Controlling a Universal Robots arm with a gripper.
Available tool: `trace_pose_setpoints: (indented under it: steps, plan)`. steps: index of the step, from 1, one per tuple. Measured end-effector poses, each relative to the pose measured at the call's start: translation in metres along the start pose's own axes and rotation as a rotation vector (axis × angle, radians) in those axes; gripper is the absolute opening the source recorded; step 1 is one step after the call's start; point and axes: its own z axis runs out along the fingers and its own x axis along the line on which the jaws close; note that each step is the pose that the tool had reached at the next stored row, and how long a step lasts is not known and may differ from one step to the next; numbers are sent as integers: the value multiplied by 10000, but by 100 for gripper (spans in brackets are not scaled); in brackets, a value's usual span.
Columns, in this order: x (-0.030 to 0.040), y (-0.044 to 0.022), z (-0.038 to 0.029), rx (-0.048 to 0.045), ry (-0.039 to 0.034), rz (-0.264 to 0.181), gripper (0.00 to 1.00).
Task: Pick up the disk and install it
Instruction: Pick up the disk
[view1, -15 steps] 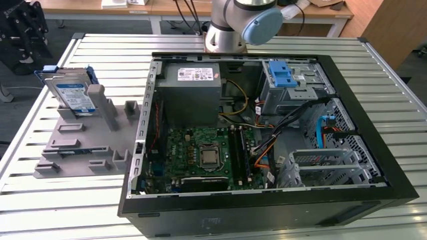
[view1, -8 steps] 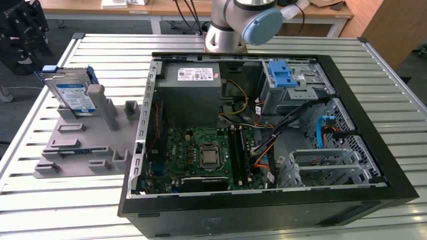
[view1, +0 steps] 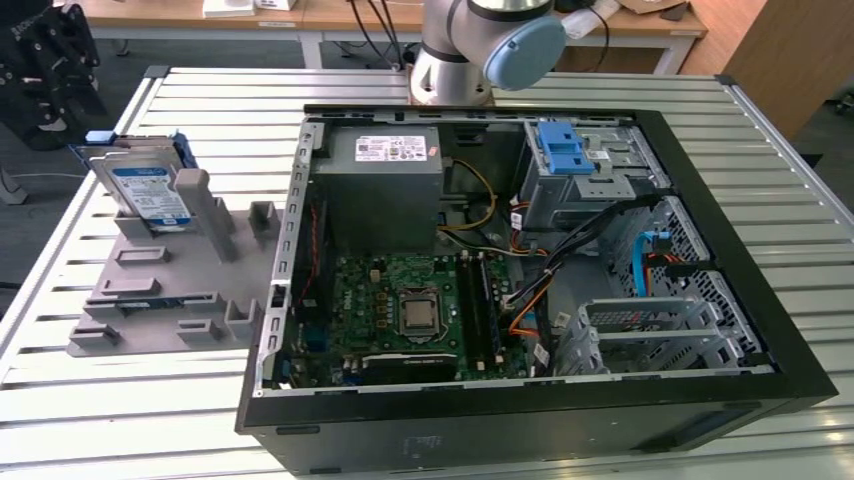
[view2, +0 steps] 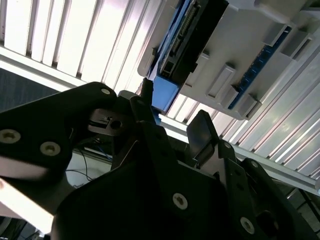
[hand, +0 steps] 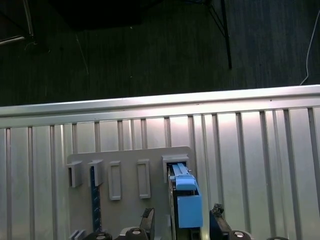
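Starting at the exterior view's left, the disk (view1: 144, 190) stands on edge in a slot of the grey holder (view1: 160, 290). The holder lies on the slatted metal bench (view1: 80, 400), just beside the open computer case (view1: 534, 420). The disk's face carries a white-and-blue label whose print is too small to read, and a blue frame runs round its edges. Inside the case, toward the exterior view's right, are a grey power supply (view1: 380, 195) bearing a white sticker (view1: 391, 148) with illegible print, a green mainboard (view1: 414, 310) and a blue latch (view1: 563, 150) on the metal drive cage (view1: 587, 185). The arm's base (view1: 454, 60) stands behind the case. In the first wrist view the end effector (hand: 182, 216) is at the disk's (hand: 189, 207) blue end, its fingers part open, one on either side of the frame. One finger (hand: 147, 220) stands clear of the frame; whether the other touches it cannot be determined. It grips nothing. The second wrist view shows the end effector (view2: 174, 107) likewise part open about the disk's (view2: 164, 94) blue end.
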Motion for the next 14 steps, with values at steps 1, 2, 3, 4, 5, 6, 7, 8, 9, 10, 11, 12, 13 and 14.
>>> trace_pose_setpoints:
  steps: [1,2,3,4,5,6,7,8,9,10,11,12,13,14]
  plan:
    - [-3,0,12,-1,1,0,55]
    - [-6,0,24,-1,1,1,55]
    - [-7,0,35,-1,1,-2,55]
    - [-7,-1,44,0,1,-22,55]
    - [-7,-1,51,-1,1,-100,55]
    - [-7,-1,57,-4,3,-256,55]
    - [-7,0,65,-6,4,-427,55]
    - [-7,0,75,-7,5,-522,55]
    - [-10,1,86,-7,5,-530,55]
    - [-14,2,94,-9,6,-530,55]
    - [-16,2,99,-8,6,-531,55]
    - [-19,3,103,-8,5,-531,55]
    - [-19,3,103,-8,6,-532,55]
    - [-19,4,111,-8,5,-531,55]
